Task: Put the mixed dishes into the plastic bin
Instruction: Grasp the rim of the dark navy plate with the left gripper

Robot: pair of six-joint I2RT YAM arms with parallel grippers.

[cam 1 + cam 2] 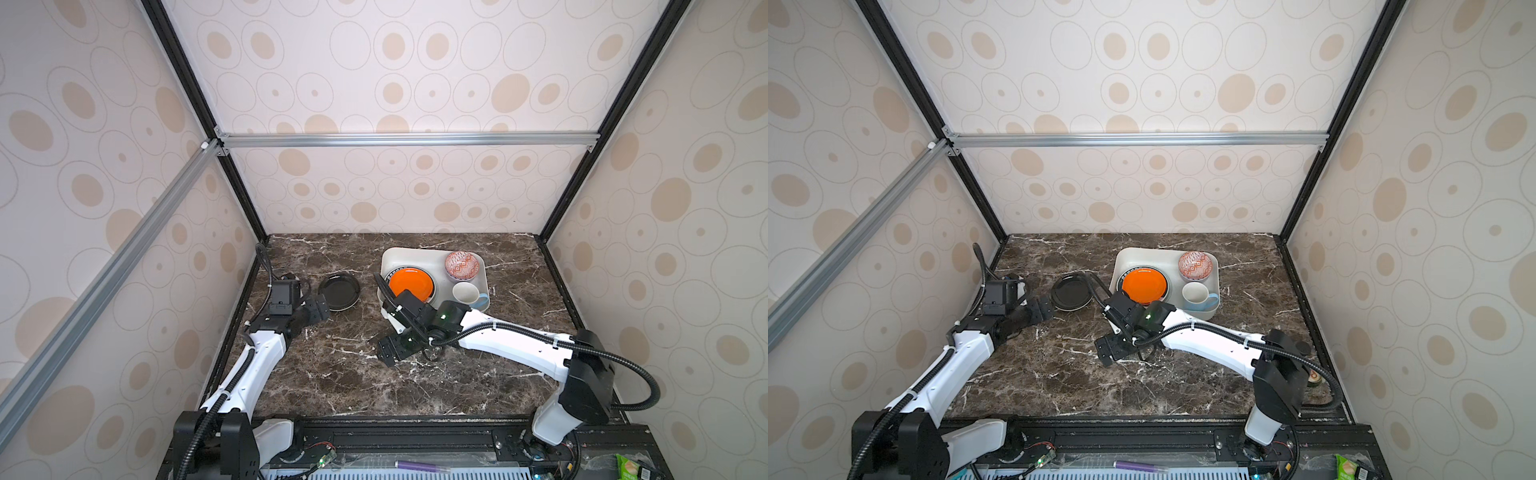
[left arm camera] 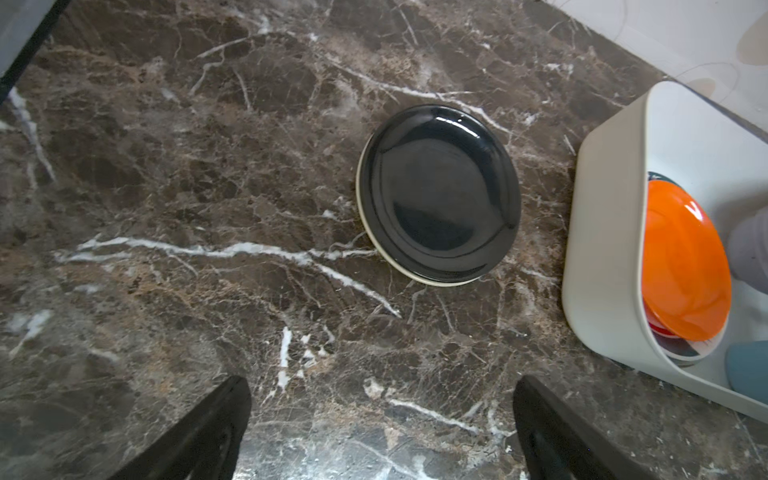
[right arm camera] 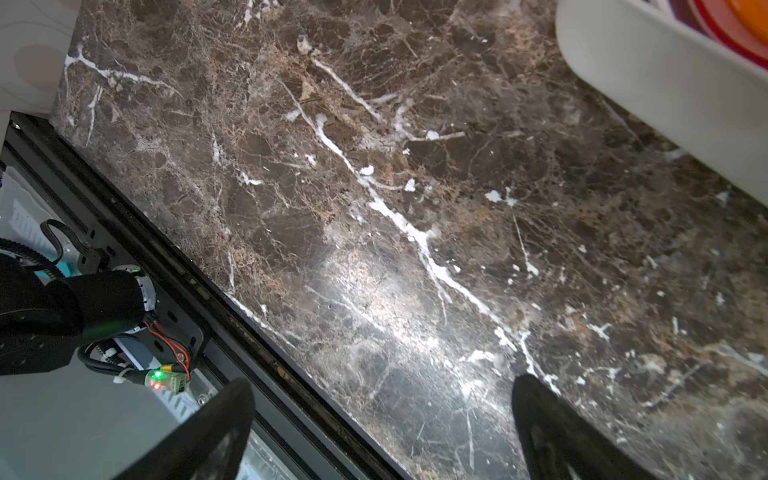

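In both top views the left fingers stand wide apart and empty at centre left; the black plate lies on the surface just to their upper right, seemingly atop a cream one; the plastic bin sits further right; the right fingers, likewise spread and empty, hover below it, farther from the plate.

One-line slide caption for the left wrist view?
Open left tool faces the black plate lying on the marble table, outside the white bin holding the orange plate.
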